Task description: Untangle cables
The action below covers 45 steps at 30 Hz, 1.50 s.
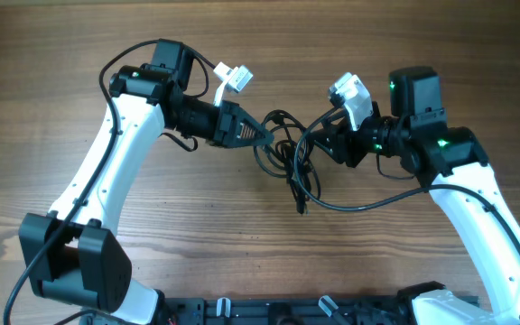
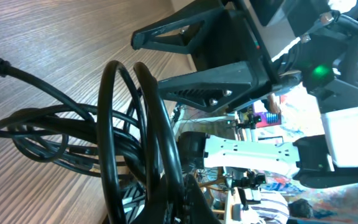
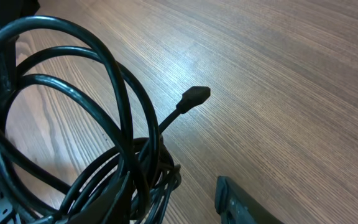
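The cables are a tangle of thin black loops lifted between my two grippers above the wooden table, with one plug end hanging down. My left gripper is shut on the left side of the bundle; in the left wrist view the loops rise right in front of its jaws. My right gripper is open at the bundle's right side. In the right wrist view the loops hang over its left finger, with a gap across to its right finger. A plug sticks out over the table.
The right wrist camera's cable trails along the right arm. A white camera sits by the left wrist. The wooden table surrounds the arms. The right gripper's open fingers face the left wrist camera.
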### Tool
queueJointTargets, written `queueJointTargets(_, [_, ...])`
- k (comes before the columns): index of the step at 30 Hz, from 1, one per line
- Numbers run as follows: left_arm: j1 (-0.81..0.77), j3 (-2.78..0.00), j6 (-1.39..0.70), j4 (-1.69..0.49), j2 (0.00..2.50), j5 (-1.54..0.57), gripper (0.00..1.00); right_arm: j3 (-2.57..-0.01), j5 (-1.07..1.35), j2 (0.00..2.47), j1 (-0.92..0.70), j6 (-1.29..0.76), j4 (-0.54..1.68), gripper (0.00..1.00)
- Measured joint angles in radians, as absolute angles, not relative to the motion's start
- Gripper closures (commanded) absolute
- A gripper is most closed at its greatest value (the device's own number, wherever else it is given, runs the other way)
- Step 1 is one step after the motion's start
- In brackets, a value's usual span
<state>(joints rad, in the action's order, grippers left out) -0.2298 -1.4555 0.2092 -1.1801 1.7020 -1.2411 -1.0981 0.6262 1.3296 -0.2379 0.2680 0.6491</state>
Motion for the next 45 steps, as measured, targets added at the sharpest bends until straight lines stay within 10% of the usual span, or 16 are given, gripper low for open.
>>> queueJointTargets(33, [-0.281, -1.456, 0.209, -1.174, 1.702, -1.312, 0.96, -1.097, 0.788, 1.408, -0.238, 0.203, 0.581, 0.62])
queueJointTargets(38, [-0.304, -1.456, 0.209, -1.169, 1.702, -1.311, 0.96, -1.095, 0.796, 1.408, -0.238, 0.199, 0.546, 0.96])
queueJointTargets(45, [-0.312, -1.456, 0.209, -1.165, 1.702, -1.291, 0.96, -1.093, 0.549, 1.408, -0.245, 0.072, 0.545, 0.96])
